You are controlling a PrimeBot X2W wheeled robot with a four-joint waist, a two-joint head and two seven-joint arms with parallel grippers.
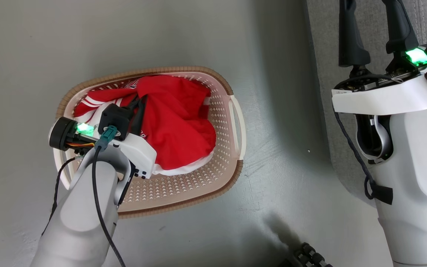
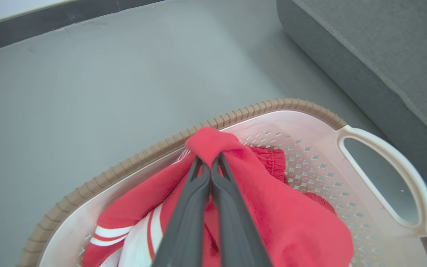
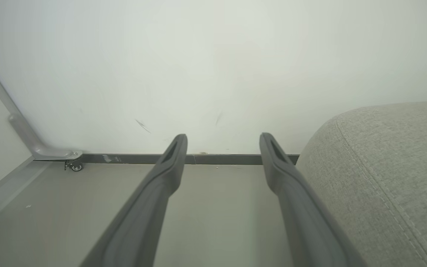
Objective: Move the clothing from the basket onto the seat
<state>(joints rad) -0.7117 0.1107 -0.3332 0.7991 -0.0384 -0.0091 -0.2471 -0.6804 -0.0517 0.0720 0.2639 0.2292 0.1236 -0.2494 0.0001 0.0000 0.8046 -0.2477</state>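
Pinching clothing (image 2: 291, 222) inside basket (image 2: 295, 104): left fingers (image 2: 189, 211) pressed together | right fingers (image 3: 163, 185) spread wide near seat (image 3: 384, 167)

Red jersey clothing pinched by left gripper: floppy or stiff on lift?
Likely floppy: the bright red jersey clothing lies crumpled, peaked where the shut left gripper pinches it, so it should drape. Probably light: thin fabric. Folds overlap in the cream-white perforated plastic basket; others may follow.

No text can be read: the dark lettering (image 1: 132, 85) on the clothing (image 1: 178, 122), left of frame centre, is crumpled and too small to make out, and the small white label (image 1: 341, 91) at the upper right is blurred.
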